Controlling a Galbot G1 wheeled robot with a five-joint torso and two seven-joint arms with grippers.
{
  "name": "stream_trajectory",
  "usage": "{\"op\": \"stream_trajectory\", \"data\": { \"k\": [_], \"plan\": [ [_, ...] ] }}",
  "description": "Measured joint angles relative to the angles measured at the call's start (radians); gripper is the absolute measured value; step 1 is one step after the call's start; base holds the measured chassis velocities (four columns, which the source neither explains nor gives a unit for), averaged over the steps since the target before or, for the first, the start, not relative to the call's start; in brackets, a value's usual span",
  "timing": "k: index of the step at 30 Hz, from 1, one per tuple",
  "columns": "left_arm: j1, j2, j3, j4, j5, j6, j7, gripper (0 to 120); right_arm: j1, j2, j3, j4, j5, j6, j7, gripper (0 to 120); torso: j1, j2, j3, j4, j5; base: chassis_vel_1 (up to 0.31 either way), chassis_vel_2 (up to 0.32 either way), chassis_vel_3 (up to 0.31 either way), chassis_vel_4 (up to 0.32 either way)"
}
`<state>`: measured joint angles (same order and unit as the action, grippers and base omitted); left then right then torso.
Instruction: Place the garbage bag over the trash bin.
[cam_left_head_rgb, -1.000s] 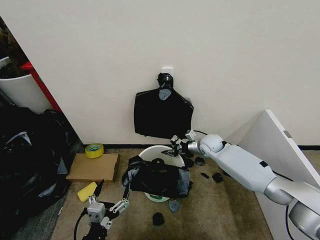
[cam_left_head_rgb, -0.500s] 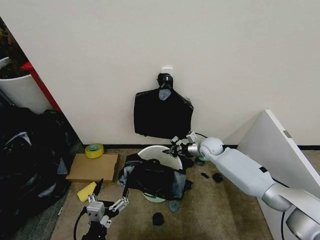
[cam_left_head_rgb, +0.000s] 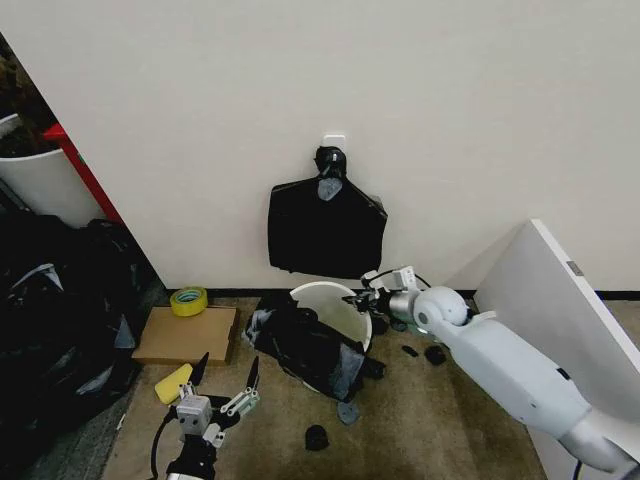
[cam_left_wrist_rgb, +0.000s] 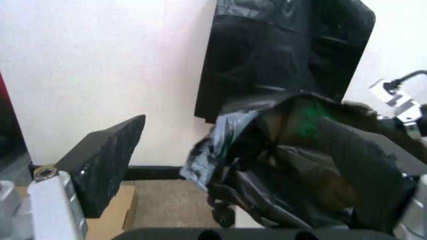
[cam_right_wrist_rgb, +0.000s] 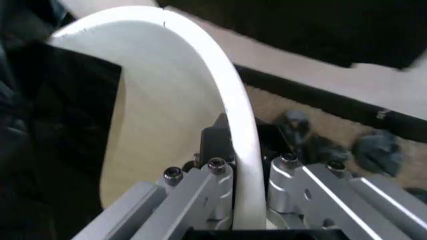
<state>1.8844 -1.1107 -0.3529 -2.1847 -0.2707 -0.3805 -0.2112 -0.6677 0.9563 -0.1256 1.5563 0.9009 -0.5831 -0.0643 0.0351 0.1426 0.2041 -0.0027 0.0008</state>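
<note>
Setting: carpeted floor (cam_left_head_rgb: 430, 420) against white wall (cam_left_head_rgb: 450, 120), flat bundle of black bags (cam_left_head_rgb: 325, 235) hanging just above the work
Bin: trash bin (cam_left_head_rgb: 335, 298) tipping away from the wall, rim lifted, mouth facing up and to the right
Bag: garbage bag (cam_left_head_rgb: 305, 350) draping over the near, left side of the bin only, far rim bare and white
Right gripper: right gripper (cam_left_head_rgb: 366, 297) pinching the bin's rim, one finger inside the wall and one outside, seen close in the right wrist view (cam_right_wrist_rgb: 243, 172)
Left gripper: left gripper (cam_left_head_rgb: 222, 375) hovering low in front of the bag, fingers spread wide and empty, nearer finger (cam_left_wrist_rgb: 103, 162) dark and padded
Risk, bin: likely toppling or rolling if tilted further, being held at one rim point only
Risk, bag: probably sliding off the smooth wall while tilting, nothing pinning it
Risk, rim: thin rim possibly slipping out of the pinch
Clutter: black scraps (cam_left_head_rgb: 316, 436) lying nearby, easy to snag instead of the bag
</note>
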Motion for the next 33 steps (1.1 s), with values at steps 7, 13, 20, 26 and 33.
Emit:
{"op": "stream_trajectory", "data": {
  "k": [7,13,20,26,33],
  "plan": [
    [-0.012,0.008,0.004,-0.022,-0.01,0.02,0.0,100,-0.143,-0.013,0.097,0.112,0.017,0.01,0.123,2,0.0,0.0,0.0,0.0,-0.0002,0.0,0.0,0.0,0.0],
    [-0.006,0.015,0.001,-0.036,-0.017,0.023,0.0,100,-0.235,0.015,0.147,0.201,0.129,-0.023,0.332,2,0.0,0.0,0.0,0.0001,-0.0005,0.0,0.0,0.0,0.0],
    [0.014,0.014,-0.007,-0.051,-0.029,0.023,-0.004,100,-0.321,0.104,0.175,0.286,0.173,0.056,0.578,2,0.0,0.0,0.0,0.0002,-0.0005,0.0,0.0,0.0,0.0],
    [0.026,0.014,-0.012,-0.058,-0.033,0.024,-0.013,100,-0.376,0.203,0.173,0.305,0.143,0.166,0.731,2,0.0,0.0,0.0,0.0,-0.0004,0.0,0.0,0.0,0.0],
    [0.038,0.013,-0.017,-0.06,-0.04,0.033,-0.029,99,-0.407,0.254,0.163,0.305,0.094,0.24,0.752,2,0.0,0.0,0.0,0.0001,-0.0003,0.0,0.0,0.0,0.0]
  ]
}}
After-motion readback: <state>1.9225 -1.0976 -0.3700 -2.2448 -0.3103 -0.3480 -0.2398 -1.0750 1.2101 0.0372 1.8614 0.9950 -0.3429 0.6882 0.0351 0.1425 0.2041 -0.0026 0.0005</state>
